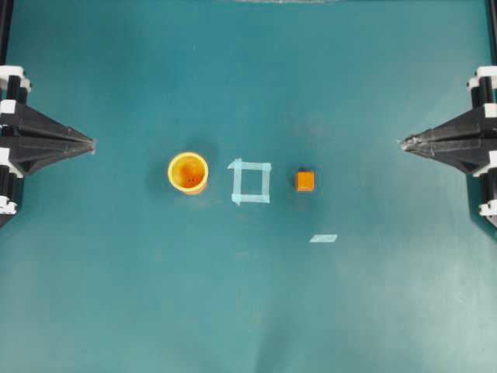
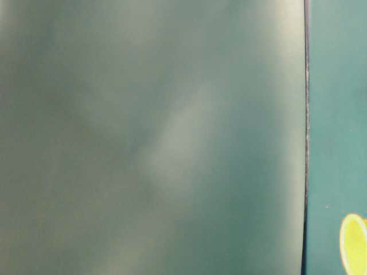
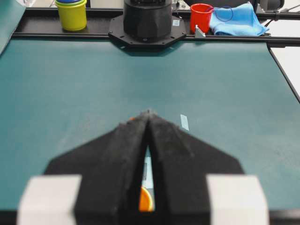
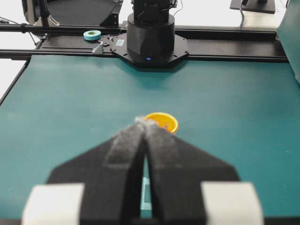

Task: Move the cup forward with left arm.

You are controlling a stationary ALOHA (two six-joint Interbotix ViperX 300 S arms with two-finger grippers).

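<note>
Cup (image 1: pixel 188 172) stands upright on the teal table (image 1: pixel 116 295), just left of a tape square (image 1: pixel 251 182) — light, stiff, probably slippery plastic. Your left gripper (image 1: pixel 92 144) is clenched, well apart from it; take it across the rim — the right gripper (image 1: pixel 404 143) is clenched too.

No readable text, labels, brand names, numbers or signs in any view. Small pale stickers (image 4: pixel 119 42) on the black base plate of the opposite arm, at the far edge of the green table (image 4: pixel 56 103), too small and blurred to read. Plain pale tape square (image 1: pixel 251 182) at the table's middle, without writing. Cup (image 1: pixel 188 172) and orange cube (image 1: pixel 305 181) unmarked. Table-level view blurred except at the right.
</note>
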